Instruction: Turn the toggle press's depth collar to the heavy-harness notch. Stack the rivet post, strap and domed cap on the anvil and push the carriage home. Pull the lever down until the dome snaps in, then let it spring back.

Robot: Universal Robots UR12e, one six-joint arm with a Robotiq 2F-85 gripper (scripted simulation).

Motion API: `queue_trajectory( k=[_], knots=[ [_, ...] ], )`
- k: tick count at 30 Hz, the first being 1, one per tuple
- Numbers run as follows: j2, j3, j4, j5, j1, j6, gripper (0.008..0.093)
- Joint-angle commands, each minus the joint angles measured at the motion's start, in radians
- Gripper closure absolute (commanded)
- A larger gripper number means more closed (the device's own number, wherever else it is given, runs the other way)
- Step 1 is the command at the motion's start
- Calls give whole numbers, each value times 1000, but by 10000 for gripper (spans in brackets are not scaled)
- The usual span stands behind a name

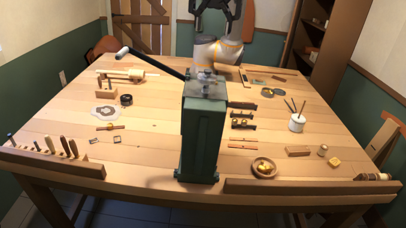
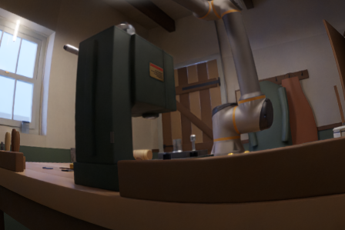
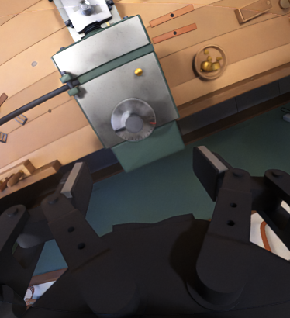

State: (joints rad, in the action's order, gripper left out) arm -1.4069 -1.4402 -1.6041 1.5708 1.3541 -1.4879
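Observation:
The round metal depth collar [image 1: 206, 77] [image 3: 133, 120] sits on top of the green toggle press [image 1: 203, 130] [image 2: 119, 108] at the middle of the bench, and the press's black lever [image 1: 152, 62] rises from it to the left, ending in a pale grip. Right of the press lie two leather straps [image 1: 243, 143] and a rack with brass caps [image 1: 243, 123]. A dish of brass pieces [image 1: 264, 167] stands near the front rail. My gripper [image 1: 213, 23] [image 3: 141, 170] hangs high above the collar, open and empty.
The tall press body is the nearest obstacle under the gripper, with its lever slanting up to the left. A tool rack [image 1: 51, 156] and a wooden rail [image 1: 311, 185] line the front edge. A white pot [image 1: 297, 122] stands at right.

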Motion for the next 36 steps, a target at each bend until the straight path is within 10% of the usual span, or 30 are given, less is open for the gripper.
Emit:
queue_trajectory(
  k=[1, 36],
  knots=[
    [-1, 1, 0, 0, 0, -21, 194],
    [4, -57, -60, 0, 0, -299, 194]
  ],
)
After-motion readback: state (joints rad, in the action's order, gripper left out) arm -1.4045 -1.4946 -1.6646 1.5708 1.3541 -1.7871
